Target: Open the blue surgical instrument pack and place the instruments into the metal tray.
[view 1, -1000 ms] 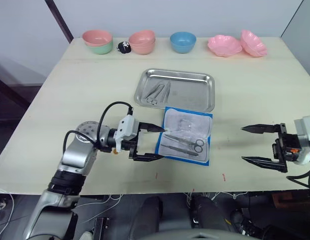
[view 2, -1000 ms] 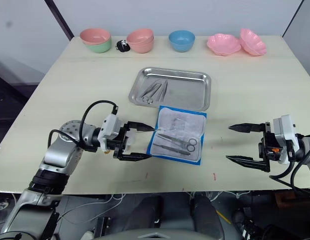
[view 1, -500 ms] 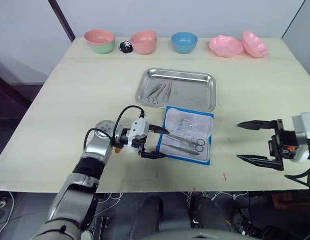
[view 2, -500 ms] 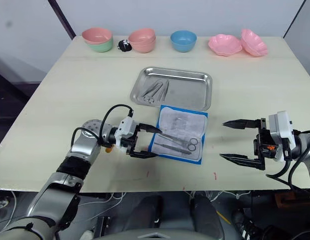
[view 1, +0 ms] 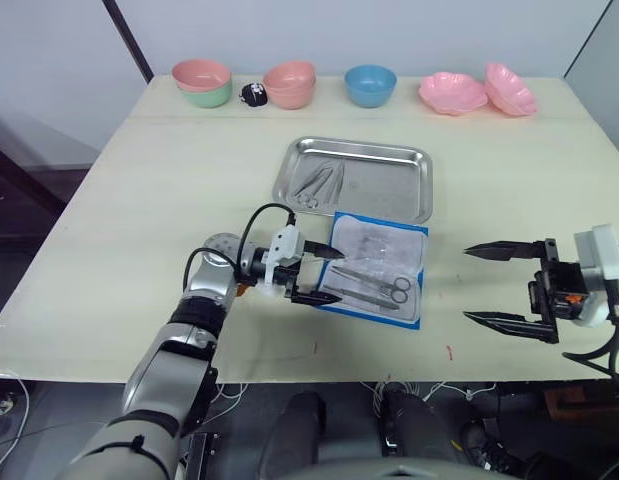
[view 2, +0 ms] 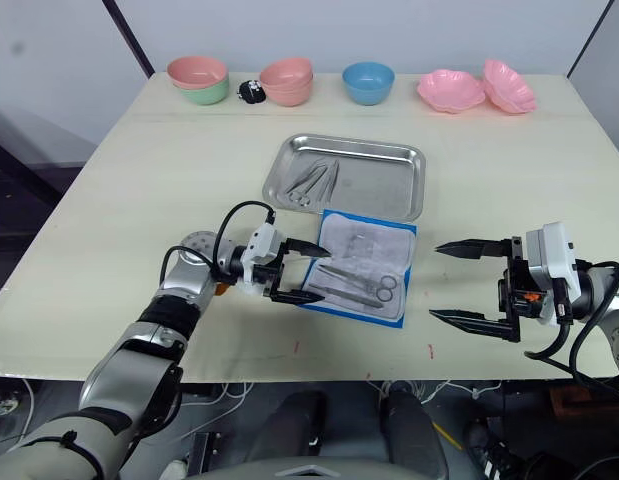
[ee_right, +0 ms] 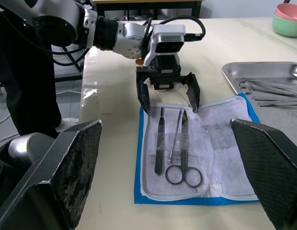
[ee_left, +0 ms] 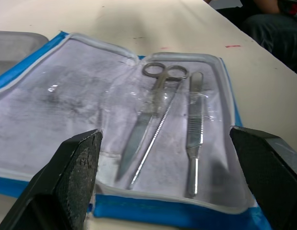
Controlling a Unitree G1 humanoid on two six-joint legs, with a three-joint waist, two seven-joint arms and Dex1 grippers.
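The left gripper (view 1: 325,273) spreads its fingers wide over the opened flat blue surgical pack (view 1: 380,267) (scissors and forceps inside). The right gripper (view 1: 497,283), fingers wide, hovers apart above the bench (view 1: 139,200).

Small black object (view 1: 252,94) beside bowls unidentifiable.

Robot test lab: bare table (view 1: 139,190), staged bowls (view 1: 370,85).

Along the top of the frame we see a pink bowl stacked in a green bowl (view 1: 202,84) at left, a small black object (view 1: 252,94), stacked pink bowls (view 1: 290,84), a blue bowl (view 1: 370,85), and two pink scalloped dishes (view 1: 477,91) at right.
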